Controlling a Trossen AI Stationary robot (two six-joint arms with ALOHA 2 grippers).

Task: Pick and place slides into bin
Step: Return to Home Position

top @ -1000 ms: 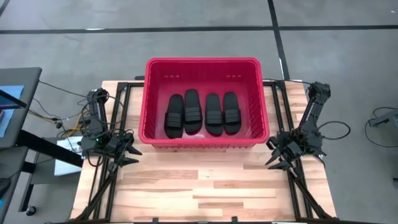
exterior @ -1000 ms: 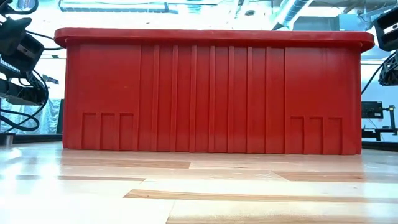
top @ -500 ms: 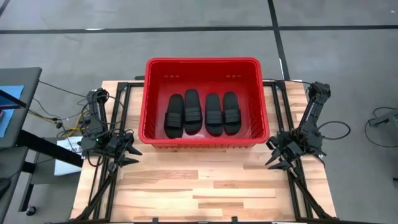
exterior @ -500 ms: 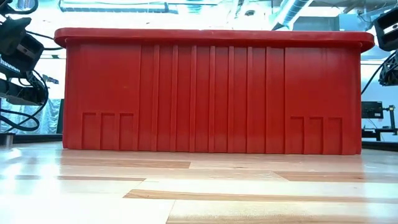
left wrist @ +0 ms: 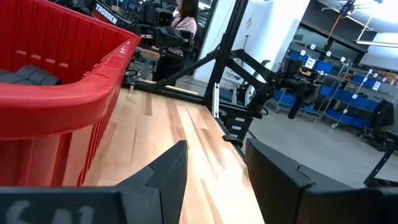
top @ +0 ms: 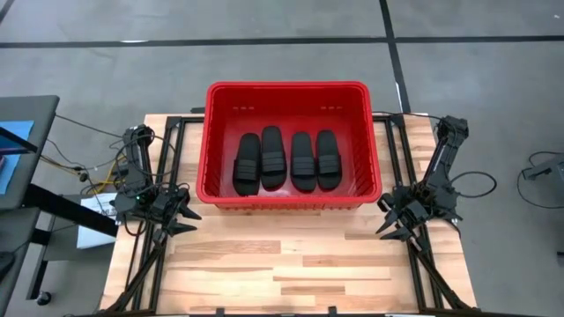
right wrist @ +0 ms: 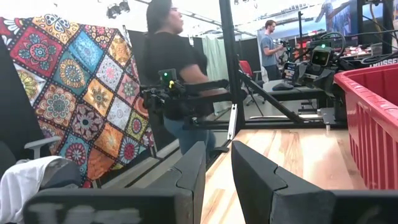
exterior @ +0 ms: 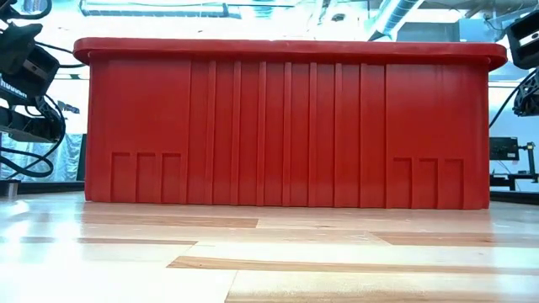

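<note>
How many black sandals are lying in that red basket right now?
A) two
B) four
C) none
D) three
B: the high view shows four sandals lying side by side on the floor of the basket, and none on the wooden table. The left gripper and right gripper sit open and empty near the basket's front corners.

Red ribbed bin point(top: 286, 86), four black slides point(top: 273, 158), pale plank-striped wooden table point(top: 291, 264), multicoloured mandala-patterned cloth point(right wrist: 81, 93)
</note>
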